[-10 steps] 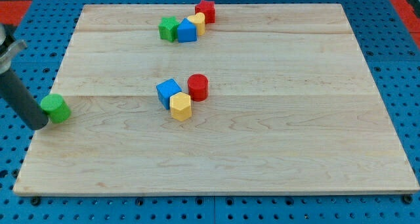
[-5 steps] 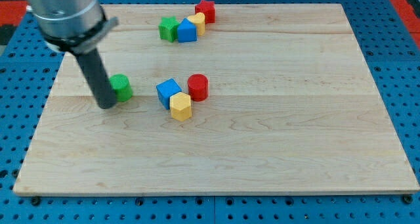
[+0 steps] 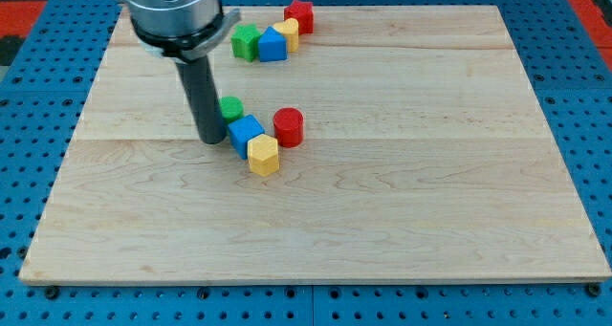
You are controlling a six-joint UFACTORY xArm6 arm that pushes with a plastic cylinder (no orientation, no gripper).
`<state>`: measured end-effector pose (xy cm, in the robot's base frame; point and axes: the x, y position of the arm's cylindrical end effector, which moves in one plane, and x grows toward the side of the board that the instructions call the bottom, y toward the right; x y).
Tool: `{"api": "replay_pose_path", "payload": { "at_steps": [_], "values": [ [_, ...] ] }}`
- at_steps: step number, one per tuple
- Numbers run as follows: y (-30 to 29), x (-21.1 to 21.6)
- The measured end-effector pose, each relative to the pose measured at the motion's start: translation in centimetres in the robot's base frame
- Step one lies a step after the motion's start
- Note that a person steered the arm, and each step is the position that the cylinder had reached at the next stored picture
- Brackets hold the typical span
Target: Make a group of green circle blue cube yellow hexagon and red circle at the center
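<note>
Green circle (image 3: 230, 107) pushed in from the tabletop's (image 3: 430, 202) left edge; our tip (image 3: 211, 140) is now pressing it against blue cube (image 3: 245, 132), yellow hexagon (image 3: 263, 155), red circle (image 3: 288, 127) mid-tabletop; grouping nearly done. No hand fitted.

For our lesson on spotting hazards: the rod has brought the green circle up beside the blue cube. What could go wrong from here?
1. My tip sits at the view's left of the green circle, which is at or nearly touching the blue cube. Pushing further could shove that cube into the yellow hexagon and red circle, scattering the group.
2. An off-centre push may let the green circle slip past, towards the view's top.
</note>
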<state>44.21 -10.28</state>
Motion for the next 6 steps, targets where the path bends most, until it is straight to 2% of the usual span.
{"api": "replay_pose_path", "payload": {
  "at_steps": [6],
  "values": [
    [-0.6,-1.3]
  ]
}}
